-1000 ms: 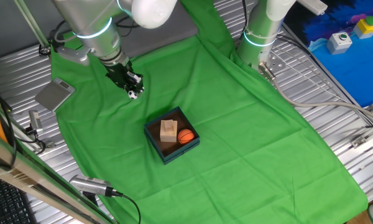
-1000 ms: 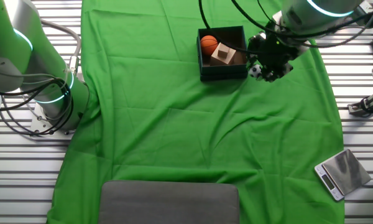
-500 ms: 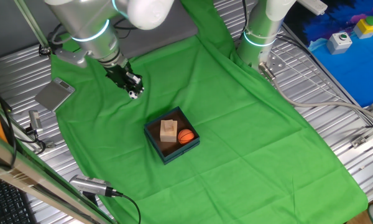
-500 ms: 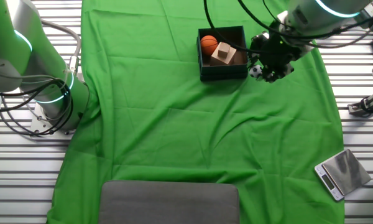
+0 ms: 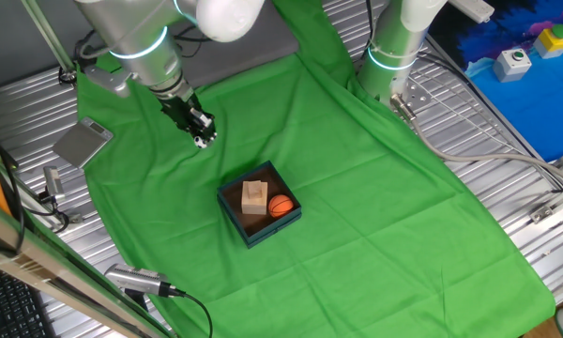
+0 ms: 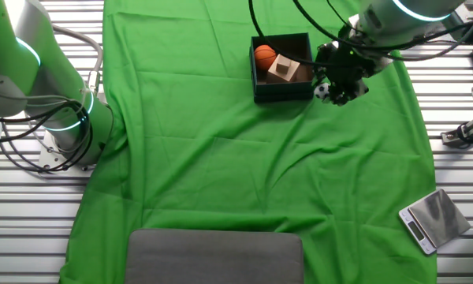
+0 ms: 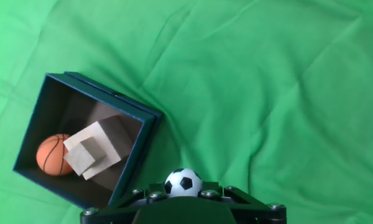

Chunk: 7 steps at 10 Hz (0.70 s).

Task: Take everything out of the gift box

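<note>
End effector (image 5: 201, 137) barely shifted, beside gift box (image 5: 259, 203).

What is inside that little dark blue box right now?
The gift box holds an orange basketball and a wooden block. The block hides part of the floor. The soccer ball is outside, in the tool.

no text, label, brand, number or sign can be read in any view.
</note>
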Each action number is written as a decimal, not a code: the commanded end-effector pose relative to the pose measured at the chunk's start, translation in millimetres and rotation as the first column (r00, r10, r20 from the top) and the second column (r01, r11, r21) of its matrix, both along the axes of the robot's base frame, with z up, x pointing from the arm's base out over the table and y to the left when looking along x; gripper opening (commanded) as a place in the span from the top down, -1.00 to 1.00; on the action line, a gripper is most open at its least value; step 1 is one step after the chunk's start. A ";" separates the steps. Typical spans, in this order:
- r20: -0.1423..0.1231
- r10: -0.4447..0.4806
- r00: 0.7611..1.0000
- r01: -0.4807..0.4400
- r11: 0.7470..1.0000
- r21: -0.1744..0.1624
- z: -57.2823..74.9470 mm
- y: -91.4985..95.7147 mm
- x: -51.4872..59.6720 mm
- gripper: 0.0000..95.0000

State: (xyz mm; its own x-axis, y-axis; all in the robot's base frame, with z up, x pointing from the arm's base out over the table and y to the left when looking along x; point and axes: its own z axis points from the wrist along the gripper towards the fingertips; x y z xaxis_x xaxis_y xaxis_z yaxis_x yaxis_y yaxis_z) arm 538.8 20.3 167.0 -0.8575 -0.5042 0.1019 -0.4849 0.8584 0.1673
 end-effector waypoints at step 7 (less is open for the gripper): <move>0.021 0.231 0.973 -0.232 0.972 0.032 -18.6 -99.8 33.3 1.00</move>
